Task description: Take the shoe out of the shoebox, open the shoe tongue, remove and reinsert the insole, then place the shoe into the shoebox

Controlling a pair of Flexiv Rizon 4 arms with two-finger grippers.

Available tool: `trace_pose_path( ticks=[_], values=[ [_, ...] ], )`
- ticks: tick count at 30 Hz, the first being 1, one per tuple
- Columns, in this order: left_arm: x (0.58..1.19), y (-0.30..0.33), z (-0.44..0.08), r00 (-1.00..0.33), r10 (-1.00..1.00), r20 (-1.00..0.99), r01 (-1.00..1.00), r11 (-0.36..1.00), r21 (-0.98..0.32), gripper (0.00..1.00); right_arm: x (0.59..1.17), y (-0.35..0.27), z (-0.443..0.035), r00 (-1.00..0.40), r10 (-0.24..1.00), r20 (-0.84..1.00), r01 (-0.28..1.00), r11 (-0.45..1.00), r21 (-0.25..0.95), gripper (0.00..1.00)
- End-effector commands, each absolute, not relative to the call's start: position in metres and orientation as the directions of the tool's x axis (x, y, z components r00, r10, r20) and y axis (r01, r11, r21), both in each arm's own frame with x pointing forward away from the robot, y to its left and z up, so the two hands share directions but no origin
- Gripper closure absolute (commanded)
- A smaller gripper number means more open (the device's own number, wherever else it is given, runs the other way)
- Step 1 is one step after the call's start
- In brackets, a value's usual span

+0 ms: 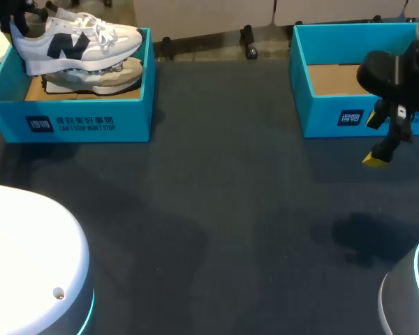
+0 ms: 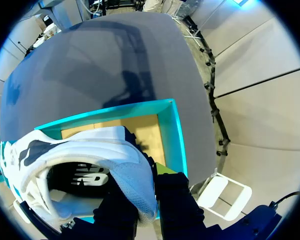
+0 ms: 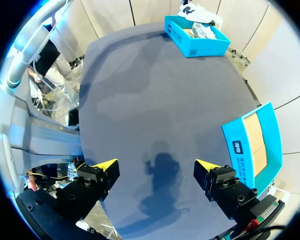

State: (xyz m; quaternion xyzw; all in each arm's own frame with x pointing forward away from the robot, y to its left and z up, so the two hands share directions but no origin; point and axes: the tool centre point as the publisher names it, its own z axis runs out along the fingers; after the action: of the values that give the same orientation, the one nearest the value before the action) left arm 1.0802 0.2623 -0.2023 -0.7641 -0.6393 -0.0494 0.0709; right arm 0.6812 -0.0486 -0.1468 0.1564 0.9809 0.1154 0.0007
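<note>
Left claw (image 2: 149, 192) is clamped on the heel of the shoe (image 2: 95, 150), which hangs just over the box (image 2: 176, 135) with a second shoe (image 1: 105, 80) beneath. Right claw (image 3: 156, 169) gapes wide, empty, above the table (image 3: 155, 100), a second box (image 3: 250, 140) beside it.

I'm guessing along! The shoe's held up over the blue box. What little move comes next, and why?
Probably the left gripper lowers the white shoe a little, still over the shoebox: it grips the heel, holding it raised above another shoe inside.
</note>
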Motion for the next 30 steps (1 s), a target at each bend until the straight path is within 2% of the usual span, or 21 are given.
trace_pose_path(
  ticks=[1, 12, 30],
  values=[
    [1.077, 0.263, -0.2, 0.178, 0.97, 0.167, 0.984, -0.174, -0.04, 1.0, 0.683, -0.048, -0.147, -0.951, 0.307, 0.037, 0.308, 0.925, 0.223, 0.0],
    [1.077, 0.263, -0.2, 0.178, 0.97, 0.167, 0.984, -0.174, -0.04, 1.0, 0.683, -0.048, -0.147, -0.951, 0.307, 0.037, 0.308, 0.925, 0.223, 0.0],
    [1.008, 0.261, -0.195, 0.136, 0.97, 0.203, 0.99, -0.126, -0.063, 1.0, 0.683, -0.048, -0.147, -0.951, 0.307, 0.037, 0.308, 0.925, 0.223, 0.0]
  ],
)
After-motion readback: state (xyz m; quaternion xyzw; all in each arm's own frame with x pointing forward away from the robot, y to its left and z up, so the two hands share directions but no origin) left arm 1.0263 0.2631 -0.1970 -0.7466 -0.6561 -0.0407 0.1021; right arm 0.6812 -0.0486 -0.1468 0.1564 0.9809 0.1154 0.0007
